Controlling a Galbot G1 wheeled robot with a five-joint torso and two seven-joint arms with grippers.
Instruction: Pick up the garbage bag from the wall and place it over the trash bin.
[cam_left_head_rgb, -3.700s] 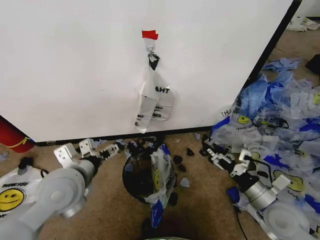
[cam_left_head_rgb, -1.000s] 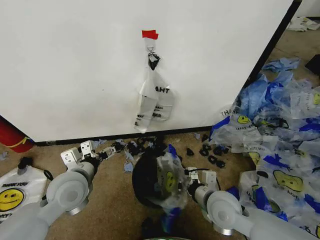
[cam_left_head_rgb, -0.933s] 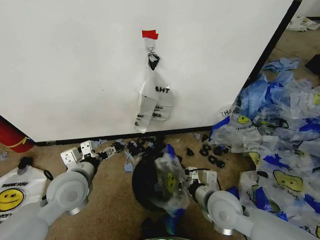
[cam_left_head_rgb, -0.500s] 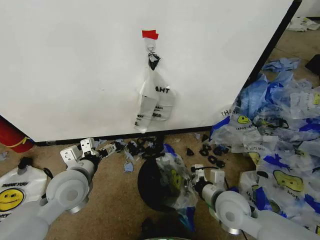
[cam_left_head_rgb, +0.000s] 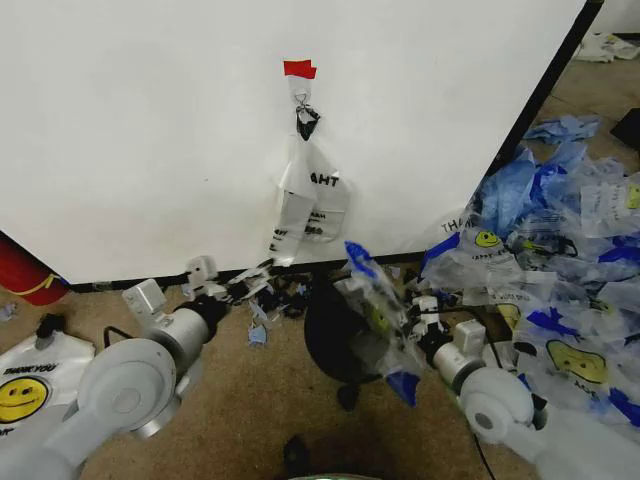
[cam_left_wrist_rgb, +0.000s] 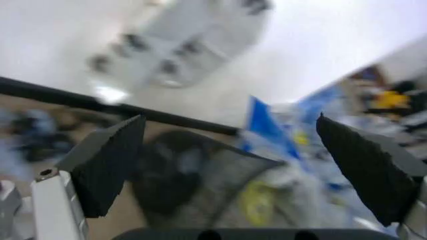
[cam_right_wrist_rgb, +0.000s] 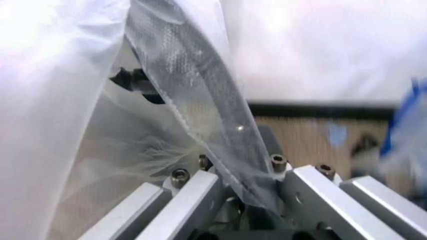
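Moved since half a second ago: trash bin (cam_left_head_rgb: 335, 335) and garbage bag (cam_left_head_rgb: 375, 320) now sit further to the robot's right and nearer the wall (cam_left_head_rgb: 150, 130); left hand (cam_left_head_rgb: 250, 285) has reached forward toward the wall's black base strip.

Item 1, garbage bag: clear thin plastic with blue handle strips and a yellow smiley partly visible; draped against the right side of the bin, one blue strip raised above the rim, another hanging low on the right.

Item 2, trash bin: round black mesh, on the brown floor just in front of the wall, tilted.

Item 3, right hand (cam_left_head_rgb: 425, 320): at the bin's right side, touching the bag. Right wrist view shows its fingers (cam_right_wrist_rgb: 193, 200) drawn together on a fold of the clear plastic (cam_right_wrist_rgb: 200, 115).

Item 4, left hand: high over the floor to the left of the bin, clear of it. Left wrist view shows its two dark pads (cam_left_wrist_rgb: 110, 167) set wide apart, nothing between them, bin (cam_left_wrist_rgb: 200, 185) ahead.

Item 5, narrower clear bag (cam_left_head_rgb: 305, 200): hanging on the wall below a red tape piece (cam_left_head_rgb: 299, 69).

Item 6, loose bags (cam_left_head_rgb: 560, 260): heaped on the floor at right.

Item 7, black scraps (cam_left_head_rgb: 290, 295): scattered along the wall base.
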